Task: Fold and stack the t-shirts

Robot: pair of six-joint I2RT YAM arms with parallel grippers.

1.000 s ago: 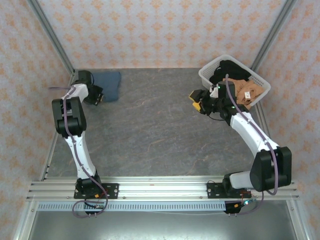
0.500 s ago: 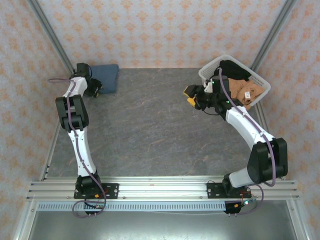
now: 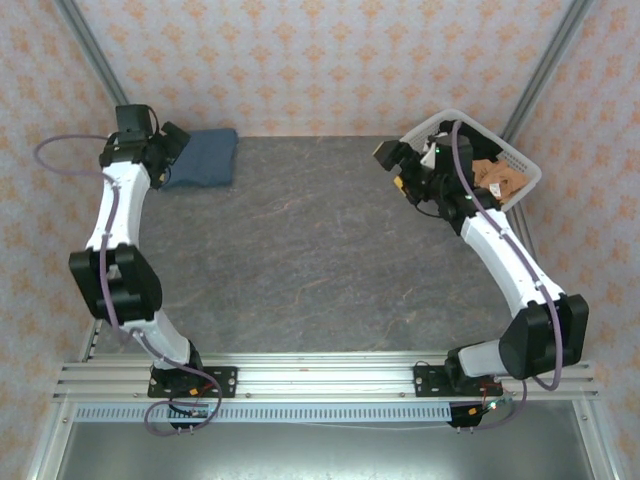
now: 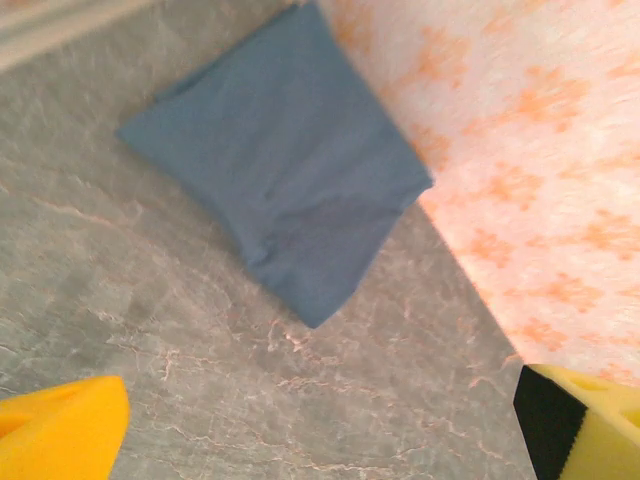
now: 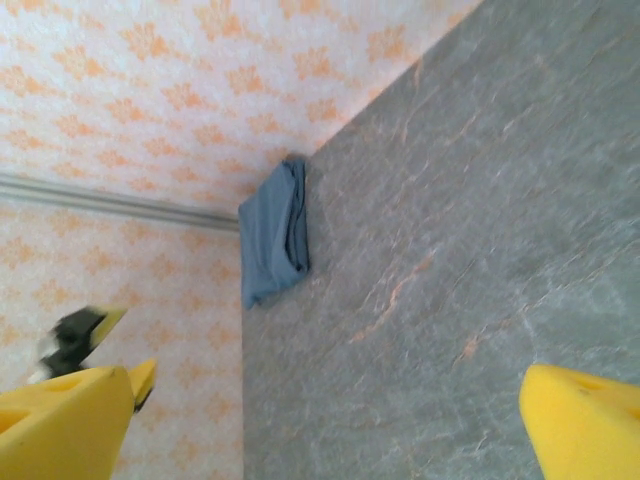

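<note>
A slate-blue t-shirt (image 3: 207, 158) lies folded in the back left corner of the table, against the wall. My left gripper (image 3: 168, 142) hovers just left of it, open and empty. In the left wrist view the shirt (image 4: 283, 168) lies flat ahead of the open gripper (image 4: 320, 440), apart from its yellow fingertips (image 4: 60, 432). My right gripper (image 3: 394, 168) is open and empty beside the left end of the white basket (image 3: 422, 133). A tan-brown t-shirt (image 3: 498, 178) lies in the basket. The right wrist view looks across the table at the blue shirt (image 5: 272, 235) between its open fingertips (image 5: 585, 420).
The white lattice basket sits at the back right, close to the metal corner post (image 3: 545, 70). Patterned walls close in the back and sides. The grey marbled tabletop (image 3: 310, 250) stretches between the two arms. The left gripper (image 5: 82, 335) shows small in the right wrist view.
My left arm has risen off the table and swung back to the left of the blue shirt. My right gripper has moved back toward the basket's near corner.
</note>
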